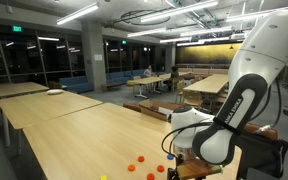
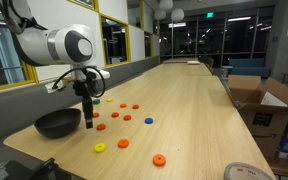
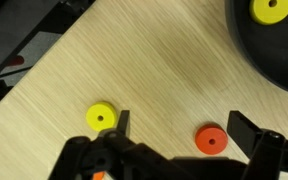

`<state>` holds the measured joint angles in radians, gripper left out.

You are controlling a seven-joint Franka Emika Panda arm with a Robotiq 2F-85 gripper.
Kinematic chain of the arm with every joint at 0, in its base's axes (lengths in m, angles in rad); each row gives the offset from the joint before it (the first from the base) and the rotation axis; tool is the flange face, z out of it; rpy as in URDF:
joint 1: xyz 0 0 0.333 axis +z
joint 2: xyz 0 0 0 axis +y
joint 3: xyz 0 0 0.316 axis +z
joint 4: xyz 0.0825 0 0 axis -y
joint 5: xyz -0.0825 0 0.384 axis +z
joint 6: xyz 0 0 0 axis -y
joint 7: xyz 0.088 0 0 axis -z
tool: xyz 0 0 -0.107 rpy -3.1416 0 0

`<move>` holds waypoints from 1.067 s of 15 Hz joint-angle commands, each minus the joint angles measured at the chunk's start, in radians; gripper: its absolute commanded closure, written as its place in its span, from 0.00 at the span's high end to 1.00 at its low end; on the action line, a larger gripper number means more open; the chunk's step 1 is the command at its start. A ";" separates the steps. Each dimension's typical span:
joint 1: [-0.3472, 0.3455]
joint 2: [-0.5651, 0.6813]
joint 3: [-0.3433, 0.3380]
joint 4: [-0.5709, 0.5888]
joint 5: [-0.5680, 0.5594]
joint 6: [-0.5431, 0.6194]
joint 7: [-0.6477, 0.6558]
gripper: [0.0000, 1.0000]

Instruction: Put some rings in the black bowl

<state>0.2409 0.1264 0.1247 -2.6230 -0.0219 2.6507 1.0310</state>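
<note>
I count four rings in the wrist view: one yellow ring [image 3: 274,10] inside the single black bowl [image 3: 269,50], which lies beyond the fingers [image 3: 187,135] and off to one side. One orange ring [image 3: 211,139] sits on the table [image 3: 154,60] between the spread, empty fingers, and a second yellow ring [image 3: 102,118] and another orange one lie just outside one finger. In an exterior view roughly ten rings [image 2: 127,118], mostly orange, dot the table around the fingers [image 2: 88,122], with the black bowl [image 2: 57,123] just beside them.

In an exterior view the bowl [image 2: 54,124] sits on the table [image 2: 194,100] at the lower left of the frame. The gripper [image 2: 88,122] hangs just right of it, and the rings [image 2: 127,117] lie scattered on the table further right and toward the bottom. In the wrist view the bowl fills the upper right corner with one ring [image 3: 273,10] in it. Three more lie on the table at lower centre, one between the gripper's fingers and two just left of them.
</note>
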 commanded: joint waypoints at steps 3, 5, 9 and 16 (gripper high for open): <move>-0.017 0.053 -0.003 0.033 0.019 0.100 -0.038 1.00; -0.022 0.078 -0.005 0.049 0.031 0.121 -0.059 1.00; -0.035 0.128 -0.010 0.090 0.059 0.124 -0.113 1.00; -0.072 0.199 -0.004 0.145 0.179 0.123 -0.262 1.00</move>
<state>0.1873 0.2945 0.1150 -2.5062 0.1005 2.7569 0.8452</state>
